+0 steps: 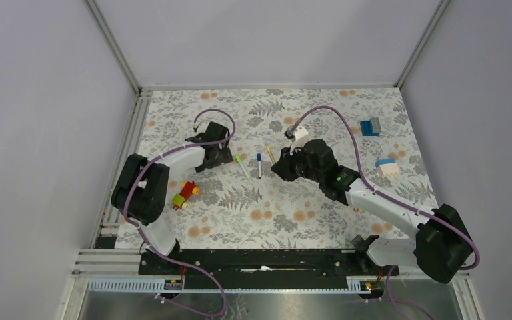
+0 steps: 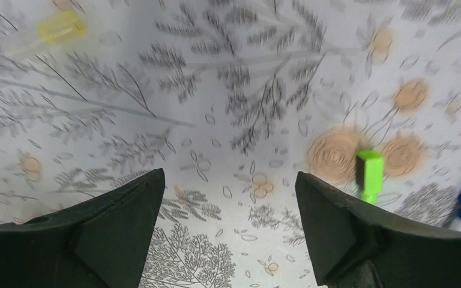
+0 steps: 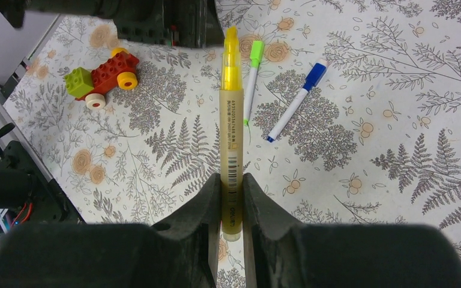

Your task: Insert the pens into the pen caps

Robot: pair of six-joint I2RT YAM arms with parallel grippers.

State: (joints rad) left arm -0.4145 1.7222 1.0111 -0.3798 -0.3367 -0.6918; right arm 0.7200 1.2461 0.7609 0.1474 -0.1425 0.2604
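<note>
Two fingers of the right gripper (image 3: 231, 189) are clamped on the lower barrel of the tan pen (image 3: 231, 120). The pen juts straight ahead over the floral worktop (image 3: 396, 180), its yellow end farthest out. Just beside it lie the green-capped pen (image 3: 250, 90) and the blue-capped pen (image 3: 291, 111), both white-barrelled, close together but not touching. A toy brick car (image 3: 99, 75) sits well off to the other side. The left gripper (image 2: 228, 222) hovers over the worktop with its jaws wide apart and nothing between them, the green-capped pen lying just past one finger.
</note>
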